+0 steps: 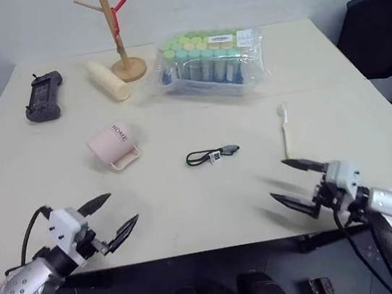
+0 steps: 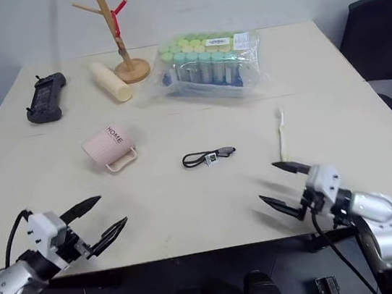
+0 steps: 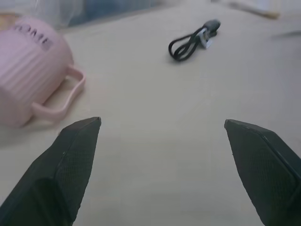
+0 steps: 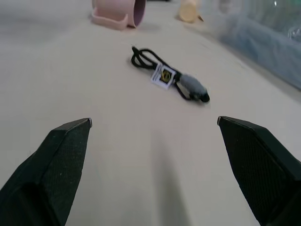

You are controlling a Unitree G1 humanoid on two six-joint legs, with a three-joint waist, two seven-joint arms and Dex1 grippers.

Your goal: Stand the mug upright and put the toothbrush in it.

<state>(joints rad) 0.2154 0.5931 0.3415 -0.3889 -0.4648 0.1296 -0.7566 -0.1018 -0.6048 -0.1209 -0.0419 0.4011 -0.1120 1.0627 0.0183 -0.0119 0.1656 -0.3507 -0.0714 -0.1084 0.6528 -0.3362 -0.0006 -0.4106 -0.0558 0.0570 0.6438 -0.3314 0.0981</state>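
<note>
The pale pink mug (image 1: 112,145) lies on its side left of the table's middle, its handle resting on the tabletop and its "HOME" lettering facing up; it also appears in the left wrist view (image 3: 28,75). The cream-white toothbrush (image 1: 285,130) lies flat on the right side, bristle head away from me. My left gripper (image 1: 118,215) hovers open over the near left edge, well short of the mug. Over the near right edge my right gripper (image 1: 288,181) stands open, just on the near side of the toothbrush handle. Neither holds anything.
A short black looped cable (image 1: 212,155) lies mid-table between mug and toothbrush. At the back stand a wooden rack (image 1: 118,33), a cream cylinder (image 1: 108,80), a bag of capped tubes (image 1: 212,62) and a black controller (image 1: 43,96). A dark chair (image 1: 382,40) stands at the right.
</note>
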